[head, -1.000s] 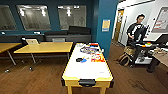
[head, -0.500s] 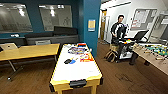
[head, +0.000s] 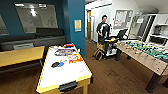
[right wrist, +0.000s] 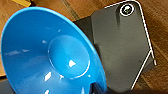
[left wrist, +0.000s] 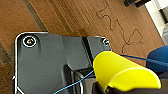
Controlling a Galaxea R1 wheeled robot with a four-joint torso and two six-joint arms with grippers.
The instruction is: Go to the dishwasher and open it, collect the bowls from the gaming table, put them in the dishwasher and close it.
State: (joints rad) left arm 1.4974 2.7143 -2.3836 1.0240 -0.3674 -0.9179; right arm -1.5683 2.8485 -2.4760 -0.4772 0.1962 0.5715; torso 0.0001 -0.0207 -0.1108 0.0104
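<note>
Right claw (right wrist: 97, 87) carries a blue bowl (right wrist: 52, 52), pinched at the rim near the lower edge of the right wrist view; the fingers themselves are mostly hidden, so the grip is judged from how the bowl sits fixed and tilted over the wood floor (right wrist: 160, 30). Bowl is glossy, deep, with a round flat base ring inside, apparently empty. Held on edge like this it travels without a support under it.

Left claw (left wrist: 105, 87) holds a yellow bowl (left wrist: 122, 72) by its rim, mouth turned away from the wrist camera, pale outer wall showing. A thin blue cable (left wrist: 75, 83) runs across the dark robot plate beneath it. Part of the blue bowl shows at the frame's side, near but apart.

Judgement: both bowls are collected and in transit, one per arm, kept low over the floor.

Head view: gaming table (head: 65, 67) stands just ahead, white tabletop, yellow edge, colourful boards and a dark paddle on it. Table-football table (head: 145, 53) stands to the right. A person (head: 103, 28) stands behind a wheeled rig beyond. Dishwasher location: cannot tell from these views.
</note>
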